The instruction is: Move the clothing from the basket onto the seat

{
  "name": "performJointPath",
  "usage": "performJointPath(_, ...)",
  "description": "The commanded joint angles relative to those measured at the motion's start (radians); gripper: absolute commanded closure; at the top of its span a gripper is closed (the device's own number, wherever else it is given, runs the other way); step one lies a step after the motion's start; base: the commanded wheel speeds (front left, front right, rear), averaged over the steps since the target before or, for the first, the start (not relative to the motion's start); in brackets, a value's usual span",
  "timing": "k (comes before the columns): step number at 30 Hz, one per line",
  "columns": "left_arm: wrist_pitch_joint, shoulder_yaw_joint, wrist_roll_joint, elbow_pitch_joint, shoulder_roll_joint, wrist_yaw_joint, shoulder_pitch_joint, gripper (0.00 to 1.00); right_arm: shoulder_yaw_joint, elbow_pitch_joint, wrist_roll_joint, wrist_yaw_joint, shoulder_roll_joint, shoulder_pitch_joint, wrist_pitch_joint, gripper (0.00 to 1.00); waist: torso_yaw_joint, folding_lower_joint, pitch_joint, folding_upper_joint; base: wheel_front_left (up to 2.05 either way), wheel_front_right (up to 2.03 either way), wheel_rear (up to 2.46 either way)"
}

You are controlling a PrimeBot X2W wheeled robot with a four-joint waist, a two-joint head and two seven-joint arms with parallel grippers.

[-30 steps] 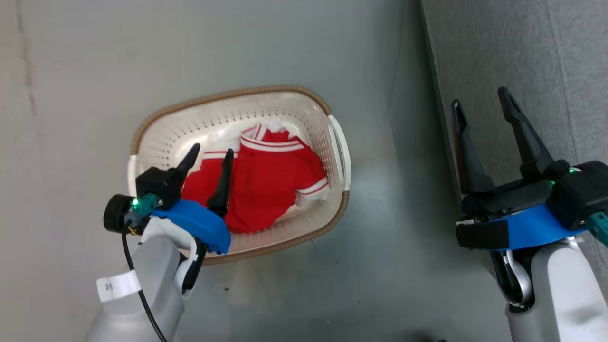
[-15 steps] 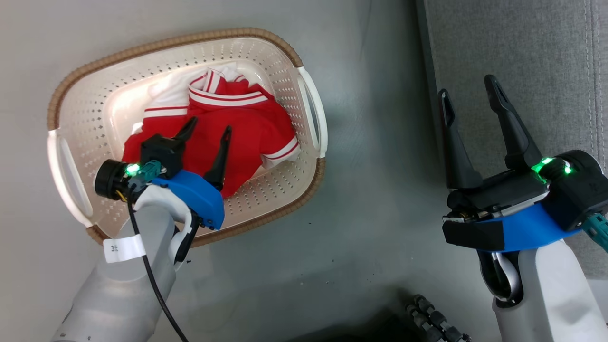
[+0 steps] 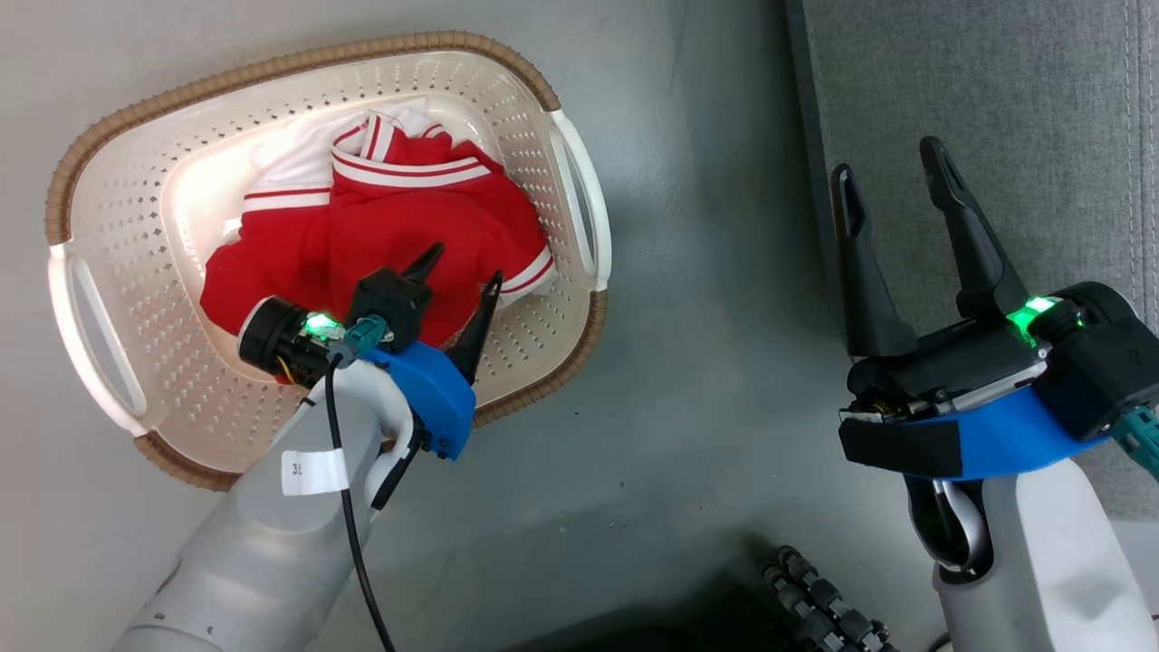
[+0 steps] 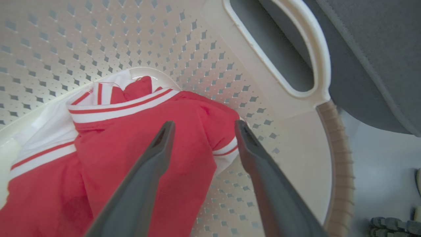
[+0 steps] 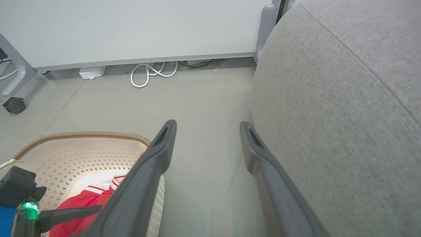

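The red clothing with white stripes lies bunched in the cream basket on the floor. My left gripper hangs open inside the basket, its fingers over the garment's right part. In the left wrist view the clothing sits under and between the two spread fingers, nothing pinched. My right gripper stands open over the left edge of the grey seat, holding nothing. The right wrist view shows the seat to the right and the basket at lower left.
Grey floor separates the basket from the seat. A white cable and a white box lie by the wall. A castor wheel stands at the far left. Black ribbed robot parts show at the bottom.
The head camera has shifted, so the basket looks bigger and more to the upper left. My left gripper has moved right over the garment toward the basket's right side. The right gripper has moved down.
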State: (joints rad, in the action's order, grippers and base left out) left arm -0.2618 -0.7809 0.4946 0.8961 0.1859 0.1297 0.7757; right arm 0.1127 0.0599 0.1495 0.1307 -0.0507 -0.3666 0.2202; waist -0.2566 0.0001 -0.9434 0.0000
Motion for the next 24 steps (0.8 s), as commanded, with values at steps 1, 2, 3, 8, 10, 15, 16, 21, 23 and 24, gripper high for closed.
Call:
performJointPath(1, -0.005, -0.014, 0.003, 0.014, 0.002, 0.001, 0.030, 0.00, 0.003, 0.006, 0.006, 0.000, 0.001, -0.012, 0.007, 0.00, -0.003, -0.0001, -0.005, 0.0000, 0.00, 0.00, 0.00)
performJointPath(2, -0.005, -0.024, 0.002, 0.025, -0.001, 0.001, 0.037, 0.00, 0.004, 0.008, 0.010, 0.000, 0.001, -0.010, 0.009, 0.00, -0.005, -0.0001, -0.008, 0.0000, 0.00, 0.00, 0.00)
performJointPath(3, -0.005, -0.030, -0.002, 0.037, -0.003, 0.001, 0.044, 0.00, 0.005, 0.010, 0.013, 0.000, 0.001, -0.008, 0.010, 0.00, -0.006, -0.0001, -0.011, 0.0000, 0.00, 0.00, 0.00)
performJointPath(8, -0.005, -0.058, -0.023, 0.114, -0.023, 0.001, 0.085, 0.00, 0.008, 0.015, 0.024, 0.000, 0.001, 0.008, 0.014, 0.00, -0.015, -0.0001, -0.026, 0.0000, 0.00, 0.00, 0.00)
performJointPath(10, -0.005, -0.073, -0.041, 0.153, -0.030, -0.003, 0.101, 0.00, 0.009, 0.017, 0.028, 0.000, 0.001, 0.012, 0.017, 0.00, -0.019, -0.0001, -0.031, 0.0000, 0.00, 0.00, 0.00)
performJointPath(15, 0.002, -0.114, -0.085, 0.251, -0.040, -0.032, 0.143, 0.00, 0.017, 0.021, 0.044, 0.000, 0.001, 0.022, 0.019, 0.00, -0.030, -0.0001, -0.040, 0.0000, 0.00, 0.00, 0.00)
performJointPath(16, 0.004, -0.119, -0.091, 0.268, -0.041, -0.039, 0.150, 0.00, 0.018, 0.022, 0.046, 0.000, 0.001, 0.023, 0.021, 0.00, -0.032, -0.0001, -0.042, 0.0000, 0.00, 0.00, 0.00)
performJointPath(21, 0.009, -0.146, -0.119, 0.327, -0.051, -0.080, 0.181, 0.00, 0.019, 0.021, 0.052, 0.000, 0.001, 0.032, 0.027, 0.00, -0.033, -0.0001, -0.044, 0.0000, 0.00, 0.00, 0.00)
performJointPath(23, 0.018, -0.156, -0.128, 0.343, -0.054, -0.094, 0.187, 0.00, 0.018, 0.022, 0.054, 0.000, 0.001, 0.036, 0.029, 0.00, -0.033, -0.0001, -0.044, 0.0000, 0.00, 0.00, 0.00)
performJointPath(24, 0.024, -0.160, -0.130, 0.349, -0.056, -0.098, 0.191, 0.00, 0.018, 0.021, 0.054, 0.000, 0.001, 0.036, 0.029, 0.00, -0.033, -0.0001, -0.044, 0.0000, 0.00, 0.00, 0.00)
